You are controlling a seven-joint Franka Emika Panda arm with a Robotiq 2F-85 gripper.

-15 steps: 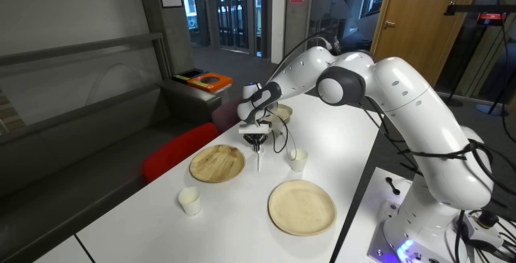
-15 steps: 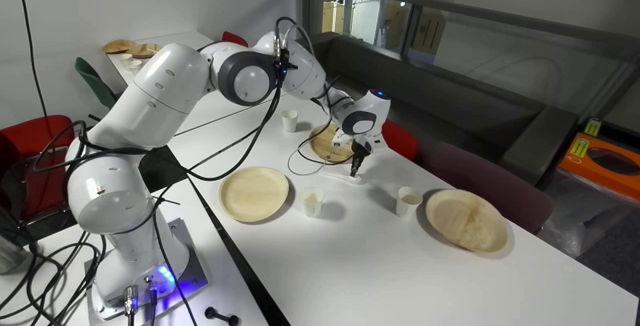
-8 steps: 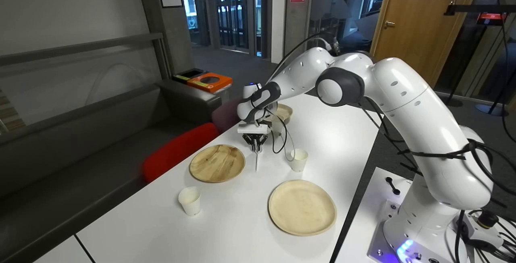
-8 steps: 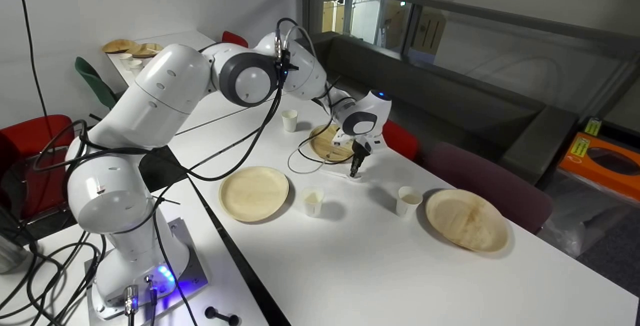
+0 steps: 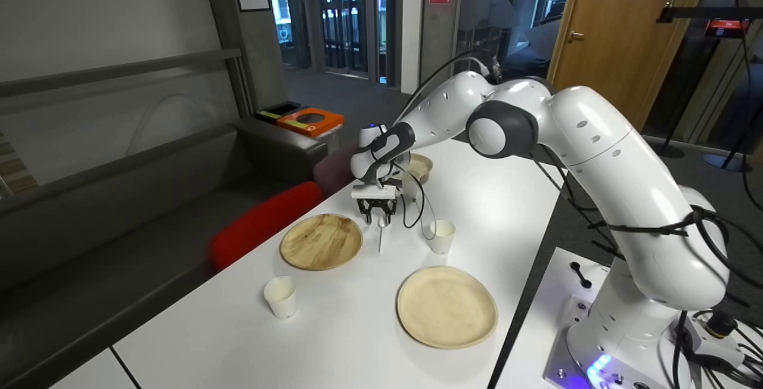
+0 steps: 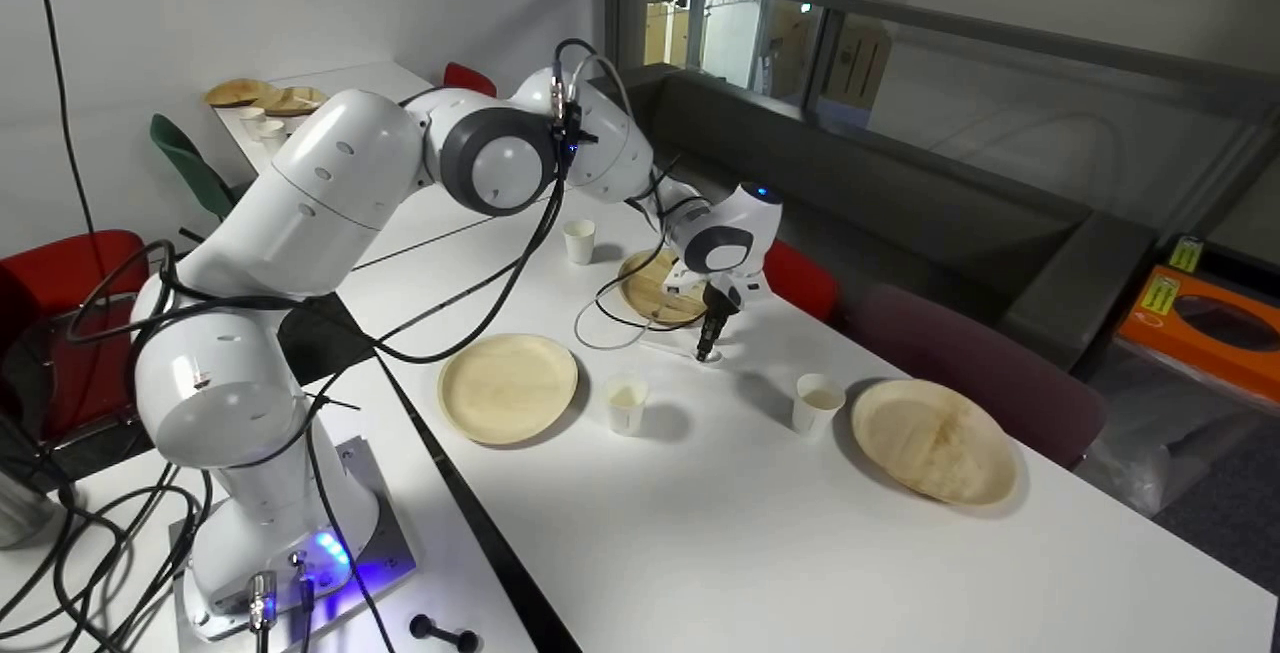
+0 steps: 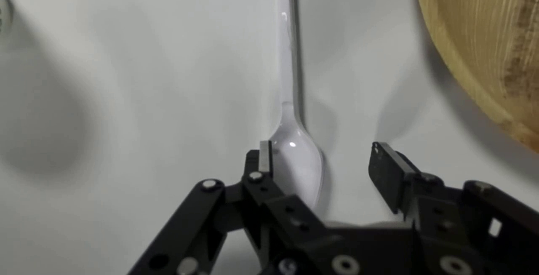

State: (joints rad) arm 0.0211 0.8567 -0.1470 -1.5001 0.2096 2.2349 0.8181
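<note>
A white plastic spoon (image 7: pixel 290 132) lies on the white table, its bowl close to my gripper (image 7: pixel 322 157) and its handle running away toward the top of the wrist view. My jaws stand apart with nothing gripped between them. The left finger (image 7: pixel 265 157) overlaps the bowl's edge in the wrist view; I cannot tell whether it touches. A gap separates the right finger (image 7: pixel 385 174) from the spoon. In an exterior view the gripper (image 5: pixel 378 220) is low over the table, with the spoon (image 5: pixel 381 240) just in front. A grained wooden plate (image 5: pixel 322 241) sits beside them.
A white cup (image 5: pixel 442 237) stands on the opposite side of the spoon from the grained plate. Farther off are a pale plate (image 5: pixel 447 307) and another cup (image 5: pixel 280 298). Behind the gripper are a third plate (image 6: pixel 933 441) and a cup (image 6: pixel 817 403). Cables hang beside the wrist.
The jaws were together at the spoon's bowl and have spread apart over the last half second. The spoon rests on the table in nearly the same place. The arm has barely moved, slightly lower.
</note>
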